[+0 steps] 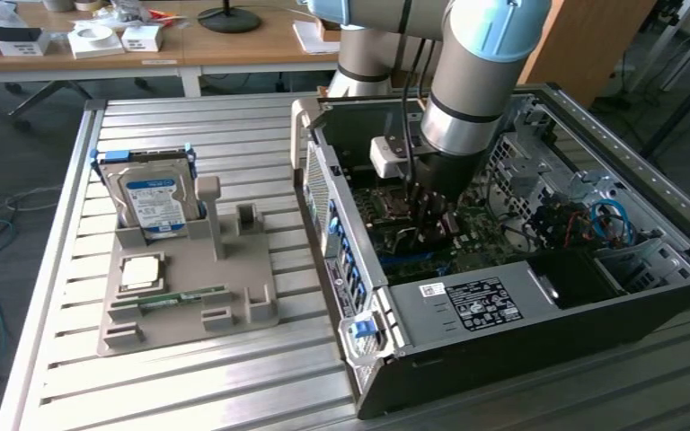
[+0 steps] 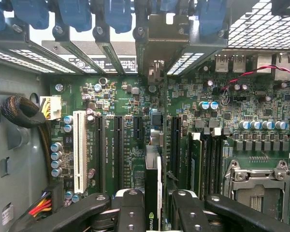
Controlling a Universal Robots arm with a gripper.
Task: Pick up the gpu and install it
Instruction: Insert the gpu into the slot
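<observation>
The arm reaches down into the open PC case (image 1: pixel 441 346), with my gripper (image 1: pixel 423 220) low over the motherboard (image 1: pixel 489 235). In the wrist view the gpu (image 2: pixel 153 169) stands edge-on between the black fingers (image 2: pixel 130 210), a thin dark card with a green logo near my gripper (image 2: pixel 153 212). The gripper is shut on the gpu. The card runs in line with a black expansion slot (image 2: pixel 137 128), and its silver end bracket (image 2: pixel 159 38) sits against the case's rear slot openings. How deep the card's edge sits in the slot is hidden.
A grey holder (image 1: pixel 249 305) on the slatted table carries a silver hard drive with a blue label (image 1: pixel 154 202), a CPU (image 1: pixel 141 269) and a green RAM stick (image 1: pixel 183 296). Inside the case are a white slot (image 2: pixel 79 150), a cable bundle (image 2: pixel 19 111) and the CPU socket (image 2: pixel 258 186).
</observation>
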